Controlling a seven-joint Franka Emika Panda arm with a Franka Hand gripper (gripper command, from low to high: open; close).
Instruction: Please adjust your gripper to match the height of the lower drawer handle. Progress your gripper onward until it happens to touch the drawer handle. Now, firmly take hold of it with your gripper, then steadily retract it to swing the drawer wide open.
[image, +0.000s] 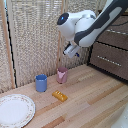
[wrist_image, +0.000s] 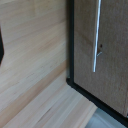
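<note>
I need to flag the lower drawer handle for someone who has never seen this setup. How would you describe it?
Find the dark brown cabinet at the exterior view's right edge, beside the wooden table. It has two stacked drawer fronts, each with a thin silver bar. The lower drawer handle is the bar nearer the tabletop.

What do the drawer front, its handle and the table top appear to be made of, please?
The drawer front looks like dark brown wood or veneer, matte with a fine grain. The drawer handle seems to be metal, a thin silvery bar with a bright sheen. The table looks like light wood planks, with visible grain and seams.
</note>
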